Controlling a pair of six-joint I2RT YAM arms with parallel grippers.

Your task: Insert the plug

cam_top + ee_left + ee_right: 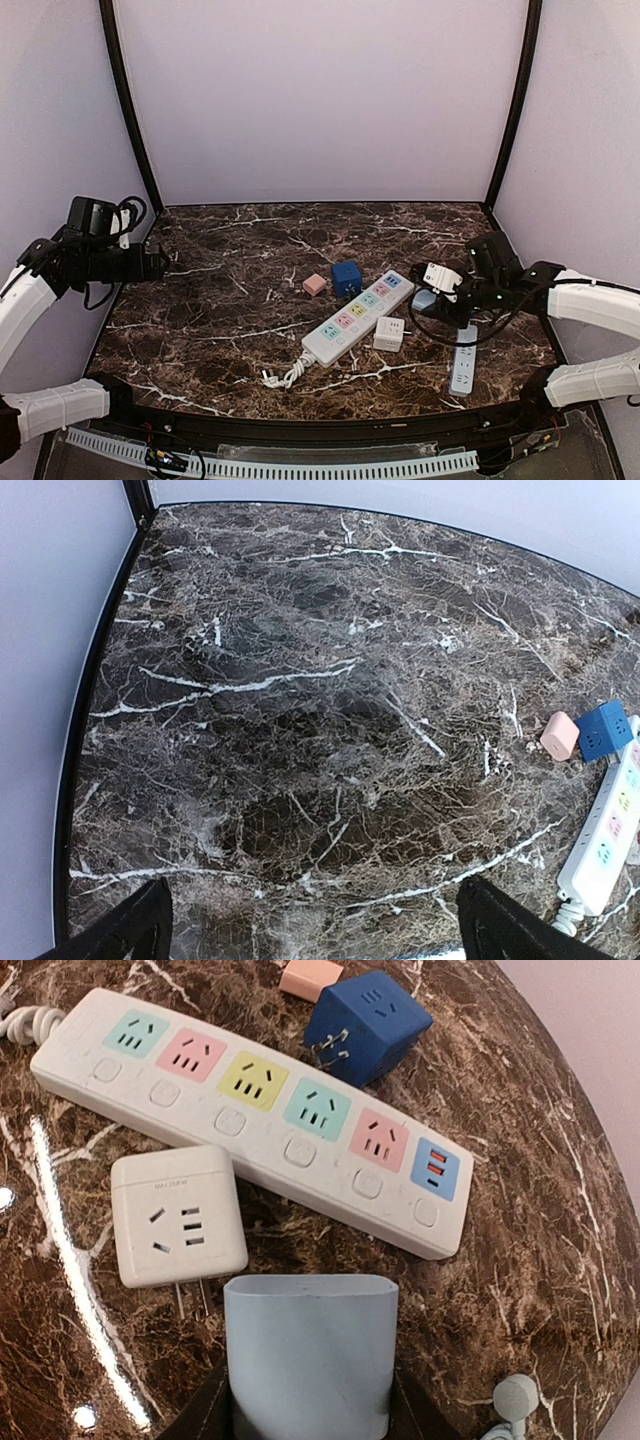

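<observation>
Where the dark marble table (220, 330) spreads before me, a long white power strip (250, 1125) with pastel sockets lies diagonally, faces up for plugging. My left pincer (320, 925) is spread wide and empty, moving well apart at the left, out of the way. My right pincer (310, 1412) is closed partway on a pale blue plug (310, 1345), held by its sides near the strip; its prongs are hidden, probably facing down. A white cube adapter (178, 1215) sits just beside the strip, with a blue cube (365, 1022) and a pink block (310, 978) beyond.
</observation>
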